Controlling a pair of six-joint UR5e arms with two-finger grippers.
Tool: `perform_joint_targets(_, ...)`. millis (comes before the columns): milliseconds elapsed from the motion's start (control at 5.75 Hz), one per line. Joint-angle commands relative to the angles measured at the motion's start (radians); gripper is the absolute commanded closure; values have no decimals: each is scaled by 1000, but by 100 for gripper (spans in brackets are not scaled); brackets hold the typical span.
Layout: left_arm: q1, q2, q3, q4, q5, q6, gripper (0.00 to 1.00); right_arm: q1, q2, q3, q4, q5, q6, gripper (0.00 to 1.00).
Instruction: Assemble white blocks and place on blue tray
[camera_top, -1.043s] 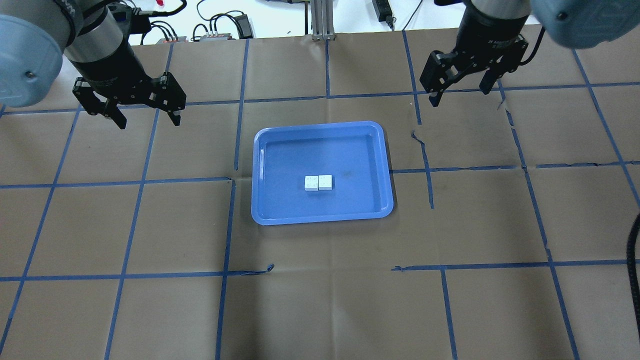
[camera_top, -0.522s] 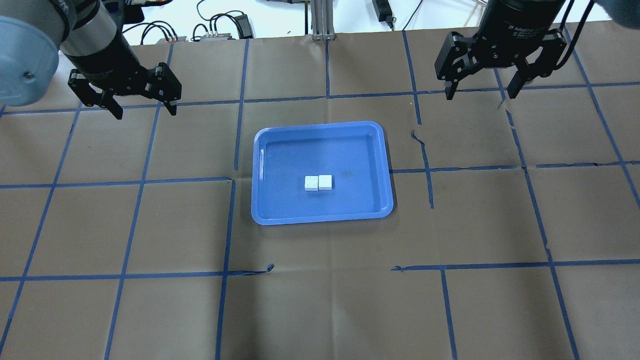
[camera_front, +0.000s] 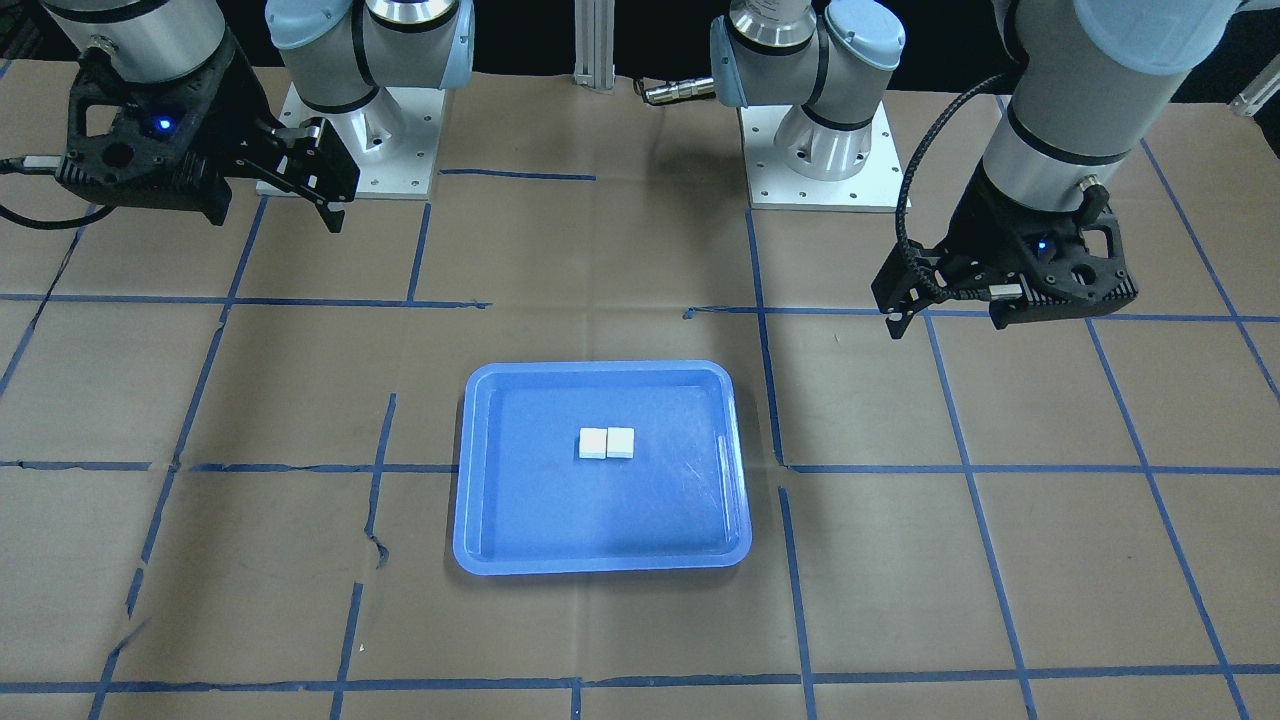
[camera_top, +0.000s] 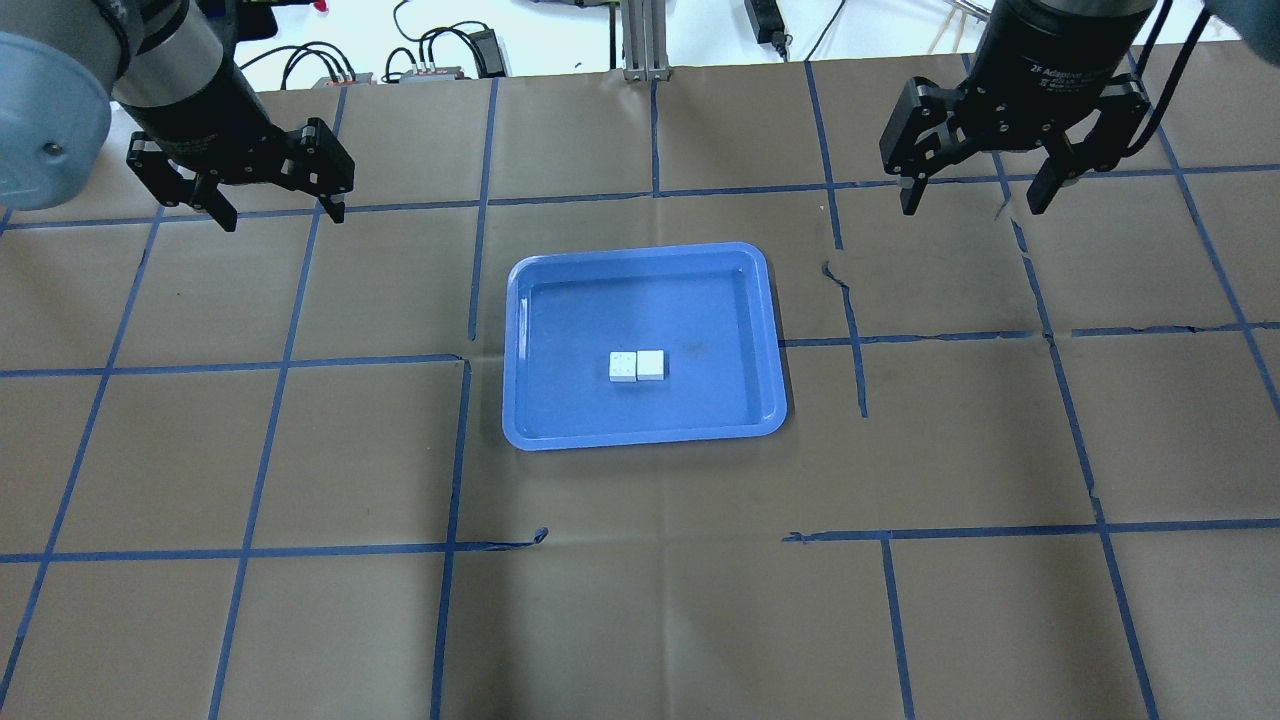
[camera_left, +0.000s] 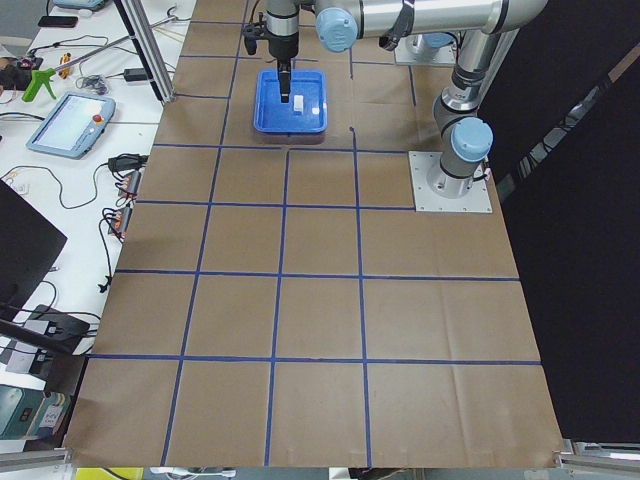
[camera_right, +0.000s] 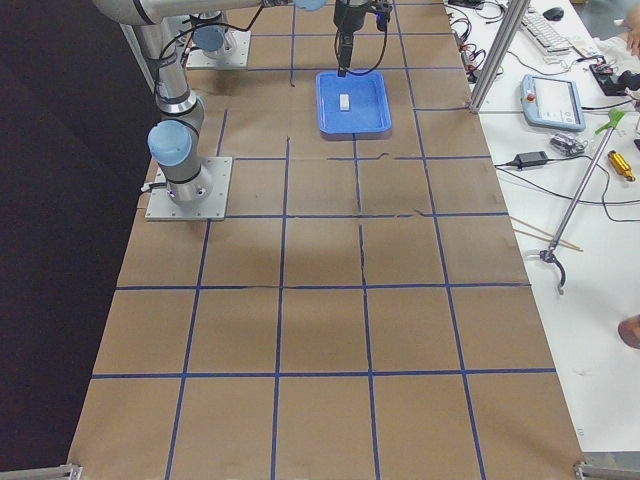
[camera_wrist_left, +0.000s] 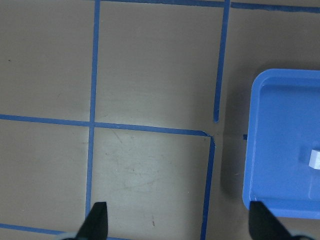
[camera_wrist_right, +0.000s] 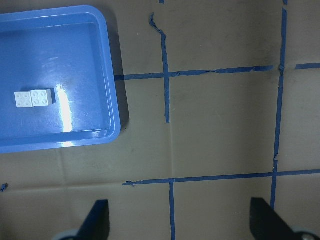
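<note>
Two white blocks (camera_top: 637, 365) lie side by side, touching, near the middle of the blue tray (camera_top: 600, 300). They also show in the front view (camera_front: 607, 442) and the right wrist view (camera_wrist_right: 33, 98). The left wrist view shows only an edge of one block (camera_wrist_left: 315, 158) in the tray (camera_wrist_left: 280, 125). My left gripper (camera_top: 283, 215) is open and empty, above the table far left of the tray. My right gripper (camera_top: 974, 205) is open and empty, above the table far right of the tray. Both hang high over bare paper in the wrist views (camera_wrist_left: 180, 222) (camera_wrist_right: 180, 220).
The table is covered in brown paper with a blue tape grid (camera_top: 480, 200). Cables and power bricks (camera_top: 440, 55) and an aluminium post (camera_top: 640, 40) lie beyond the far edge. The two arm bases (camera_front: 350, 150) (camera_front: 820, 160) stand on the robot's side.
Both open grippers have drawn away from the tray: the left toward the far left, the right to the right while turning. The blocks and the tray have not moved.
</note>
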Motion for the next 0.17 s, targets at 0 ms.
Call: perform_joint_targets(0, 0, -8, -6, -1, 2, 0, 0, -1, 1, 0, -8, 0, -6, 0)
